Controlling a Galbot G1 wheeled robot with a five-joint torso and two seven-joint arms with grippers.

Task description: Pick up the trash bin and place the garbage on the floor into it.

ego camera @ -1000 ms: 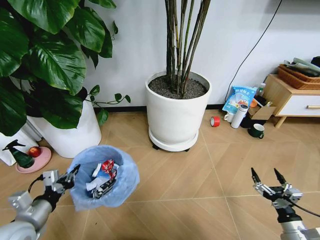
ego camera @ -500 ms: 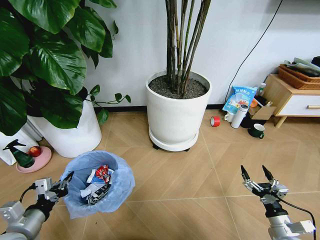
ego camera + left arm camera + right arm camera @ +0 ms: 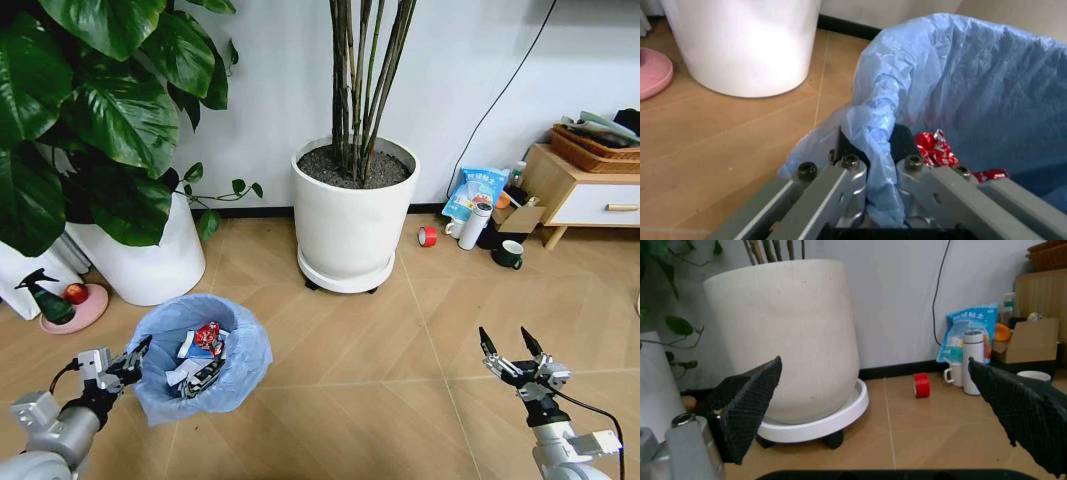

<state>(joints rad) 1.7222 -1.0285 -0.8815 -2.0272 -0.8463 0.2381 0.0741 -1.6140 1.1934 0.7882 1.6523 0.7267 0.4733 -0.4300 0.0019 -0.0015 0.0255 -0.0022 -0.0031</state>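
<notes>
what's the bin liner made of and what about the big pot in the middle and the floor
Bin liner: thin light-blue plastic film, by its crinkles and slight sheen; the left tool pinches its rim. Pot: matte white, faintly speckled, perhaps ceramic or painted concrete. Floor: light tan wood-look boards in a chevron, real wood or laminate unclear.

small round bin lined with crinkled light-blue plastic point(image 3: 245, 352) sits upright at lower left of the head view on tan chevron wood floor point(image 3: 380, 350), holding red wrapper and white paper scraps point(image 3: 200, 352).

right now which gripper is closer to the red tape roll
Right. The right gripper is open over bare floor, with the red tape roll ahead by the wall; the left gripper is clamped on the trash bin.
</notes>
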